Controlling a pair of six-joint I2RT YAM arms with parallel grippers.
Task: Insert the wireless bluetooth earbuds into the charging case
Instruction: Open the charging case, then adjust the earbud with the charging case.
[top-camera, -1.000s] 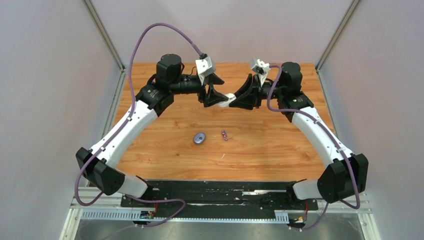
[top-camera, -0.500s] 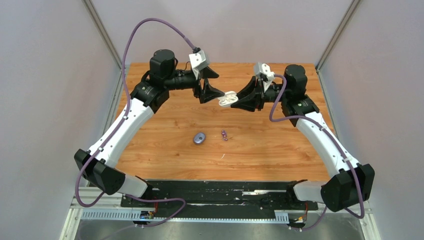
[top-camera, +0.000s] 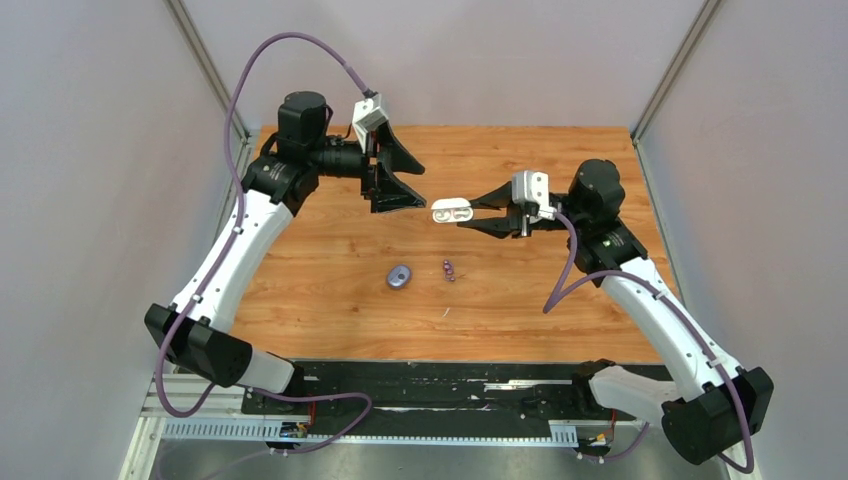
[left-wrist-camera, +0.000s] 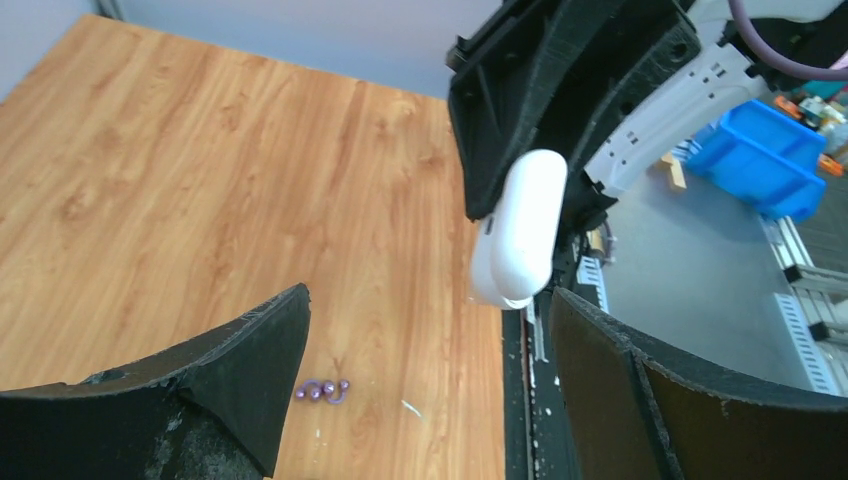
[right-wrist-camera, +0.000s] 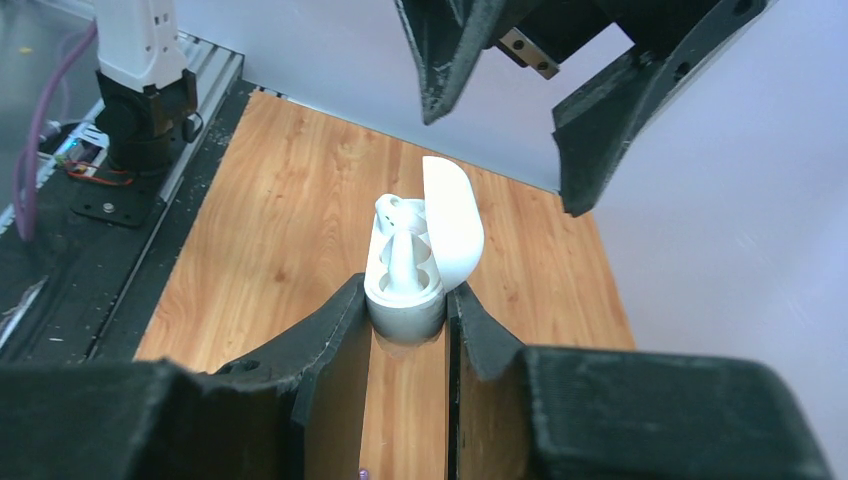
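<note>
My right gripper (top-camera: 466, 213) is shut on a white charging case (top-camera: 452, 211), held above the table's middle. In the right wrist view the case (right-wrist-camera: 405, 300) stands upright between the fingers with its lid (right-wrist-camera: 455, 220) swung open. White shapes (right-wrist-camera: 400, 245) sit in its sockets; whether they are earbuds I cannot tell. My left gripper (top-camera: 415, 186) hangs open and empty to the left of the case, apart from it. Two dark purple earbuds (top-camera: 449, 269) lie together on the wood, also seen as purple beads (left-wrist-camera: 322, 390) in the left wrist view.
A small purple oval case (top-camera: 399, 276) lies shut on the wooden table (top-camera: 560, 290), left of the purple earbuds. Grey walls stand on both sides. A black rail (top-camera: 440, 385) runs along the near edge.
The left gripper moved away from the white case, drew back to the left and opened wider. The right gripper swung the case forward and level, still holding it.
</note>
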